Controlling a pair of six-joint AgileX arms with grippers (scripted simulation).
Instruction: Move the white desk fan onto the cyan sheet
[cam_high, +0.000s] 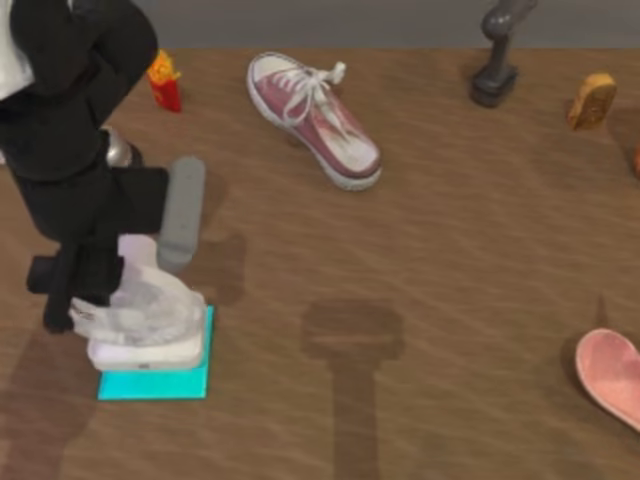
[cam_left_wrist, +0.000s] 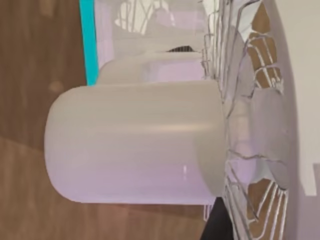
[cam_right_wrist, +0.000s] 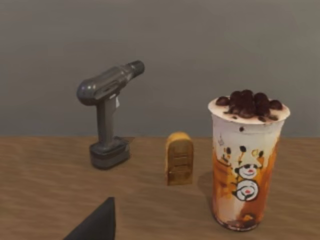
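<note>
Setting the white desk fan (cam_high: 145, 320) down is the step I judge to be in hand, and it sits at about eight o'clock on the table in the top view, its base over the cyan sheet (cam_high: 150, 383), with a strip of cyan showing along the near edge and the right side. My left gripper (cam_high: 85, 285) is right up against the fan's cage from the ten o'clock side; I cannot tell whether its fingers are clamped on the fan or apart, since the arm covers them from above and the left wrist view is filled by the fan's motor housing and wire grille. That view does show a band of cyan beyond the base, so the fan seems at or very near the sheet.

To finish well, I would confirm the base rests flat, release slowly, then lift straight away so the grille is not dragged. The grey bar just beside the fan at twelve o'clock is part of my left wrist, so I would keep it clear of the fan as I retreat.

Further right are a red sneaker (cam_high: 315, 118) and a drill (cam_high: 497, 62). My right arm is parked out of the top view.
</note>
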